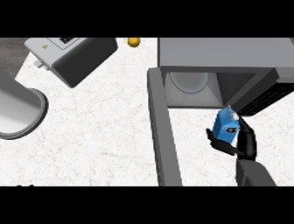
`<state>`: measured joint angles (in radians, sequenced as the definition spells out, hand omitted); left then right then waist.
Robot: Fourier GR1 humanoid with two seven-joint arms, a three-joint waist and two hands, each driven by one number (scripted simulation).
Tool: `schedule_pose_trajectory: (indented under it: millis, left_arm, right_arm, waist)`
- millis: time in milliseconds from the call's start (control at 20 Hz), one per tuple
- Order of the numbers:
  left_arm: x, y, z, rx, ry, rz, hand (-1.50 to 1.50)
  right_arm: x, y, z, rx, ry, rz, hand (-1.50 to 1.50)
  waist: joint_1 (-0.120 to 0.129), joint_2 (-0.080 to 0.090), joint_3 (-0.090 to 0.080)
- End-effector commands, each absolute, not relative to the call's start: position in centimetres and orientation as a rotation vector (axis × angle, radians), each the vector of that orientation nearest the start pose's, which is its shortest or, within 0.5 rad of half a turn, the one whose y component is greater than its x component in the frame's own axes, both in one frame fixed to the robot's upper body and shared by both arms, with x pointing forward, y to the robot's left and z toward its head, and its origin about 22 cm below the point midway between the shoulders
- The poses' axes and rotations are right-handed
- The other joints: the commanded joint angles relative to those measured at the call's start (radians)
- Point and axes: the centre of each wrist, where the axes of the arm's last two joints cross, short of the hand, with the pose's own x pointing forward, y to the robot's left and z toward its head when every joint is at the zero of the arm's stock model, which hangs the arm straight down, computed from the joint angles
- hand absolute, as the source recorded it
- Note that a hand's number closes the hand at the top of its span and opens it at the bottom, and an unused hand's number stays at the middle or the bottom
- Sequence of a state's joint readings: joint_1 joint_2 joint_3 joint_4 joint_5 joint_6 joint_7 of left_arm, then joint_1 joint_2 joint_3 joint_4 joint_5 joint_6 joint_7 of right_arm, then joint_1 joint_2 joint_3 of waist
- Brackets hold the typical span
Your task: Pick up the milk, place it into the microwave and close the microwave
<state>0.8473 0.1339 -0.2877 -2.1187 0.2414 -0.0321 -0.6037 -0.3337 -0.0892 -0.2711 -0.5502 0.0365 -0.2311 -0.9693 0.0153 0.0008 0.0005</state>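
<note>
From the head view, the right hand (235,142) has its fingers curled round the blue milk (226,124) carton, held just outside the open microwave (227,57); the cavity lies ahead and slightly left, the carton's long axis pointing toward it. The carton is boxy, the microwave grey with a round plate (190,82) inside; its door (162,131) swings out over the pale marbled table (98,131); the left hand does not show.

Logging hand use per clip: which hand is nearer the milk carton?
Right. The right hand is curled round the milk carton before the open microwave; the left hand is out of view.
</note>
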Motion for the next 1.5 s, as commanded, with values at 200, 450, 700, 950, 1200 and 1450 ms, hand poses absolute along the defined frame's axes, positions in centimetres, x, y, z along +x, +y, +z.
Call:
schedule_pose_trajectory:
  millis: [200, 450, 700, 950, 1200, 1450]
  left_arm:
    - [4.5, 22.4, 1.6, -0.115, -1.928, 0.23, -1.5]
    - [5.7, 22.1, 1.2, -0.132, -1.922, 0.245, -1.5]
    - [5.3, 23.0, 2.6, -0.11, -1.916, 0.241, -1.5]
    - [6.0, 23.4, 2.7, -0.094, -1.918, 0.268, -1.5]
    - [4.7, 20.8, 2.2, -0.147, -1.904, 0.231, -1.5]
    - [4.0, 21.1, 2.3, -0.166, -1.909, 0.24, -1.5]
  right_arm:
    - [29.5, -26.7, -12.9, -0.35, -1.904, -0.016, 1.5]
    - [30.5, -26.4, -12.4, -0.22, -1.969, -0.022, 1.5]
    - [30.4, -26.3, -12.5, -0.189, -1.977, -0.022, 1.5]
    - [29.5, -26.6, -12.0, -0.193, -1.999, -0.003, 1.5]
    - [29.8, -27.2, -9.5, -0.191, -2.022, 0.029, 1.5]
    - [25.7, -26.8, -8.9, -0.228, -1.941, 0.06, 1.5]
  waist:
    - [0.014, 0.005, 0.002]
    - [0.015, 0.009, 0.002]
    - [0.004, 0.003, 0.001]
    - [-0.021, -0.006, -0.001]
    - [-0.023, -0.008, -0.002]
    - [-0.028, -0.011, -0.003]
